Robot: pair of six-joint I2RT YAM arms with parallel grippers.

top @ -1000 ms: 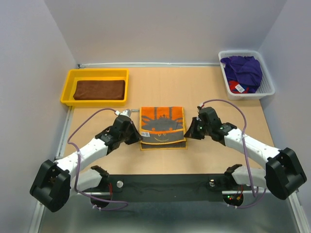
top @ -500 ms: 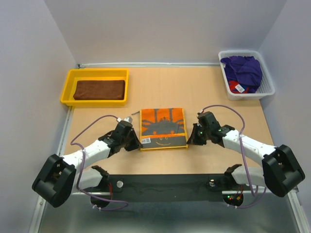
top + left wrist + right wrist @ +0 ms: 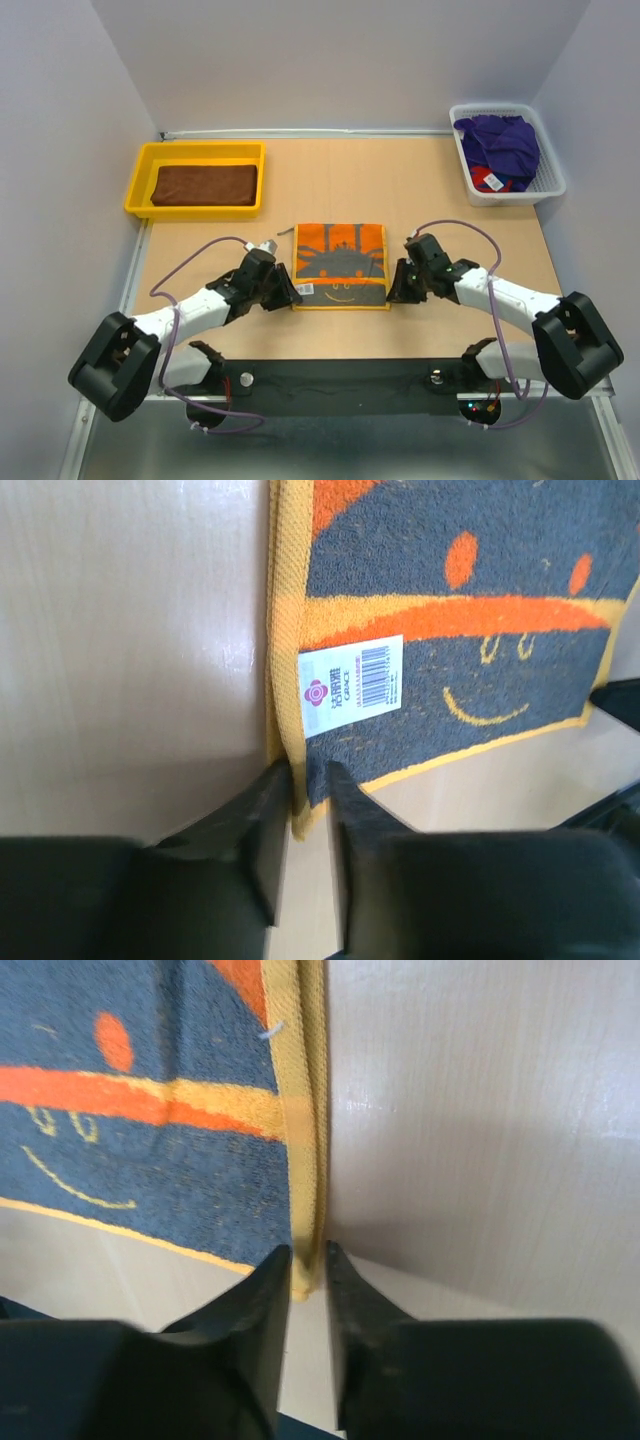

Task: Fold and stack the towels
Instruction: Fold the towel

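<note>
The orange towel (image 3: 340, 265) with dark print and yellow border lies folded flat on the table, between my two grippers. My left gripper (image 3: 288, 296) is at its near left corner. In the left wrist view (image 3: 308, 770) the jaws stand slightly apart, with the yellow edge of the towel (image 3: 470, 650) loose between them. My right gripper (image 3: 396, 290) is at the near right corner. The right wrist view (image 3: 308, 1252) shows its jaws a little apart around the towel's (image 3: 150, 1140) yellow corner. A folded brown towel (image 3: 205, 185) lies in the tray. Purple (image 3: 500, 143) and red (image 3: 487, 181) towels are bunched in the basket.
The yellow tray (image 3: 140, 175) sits at the back left and the white mesh basket (image 3: 555, 170) at the back right. A white label (image 3: 352, 683) is on the orange towel near its left edge. Walls close in the table on three sides.
Both grippers came toward the near edge and down, drawing the orange towel's top layer over into a flat fold. Both pairs of jaws have loosened from their tight hold.
</note>
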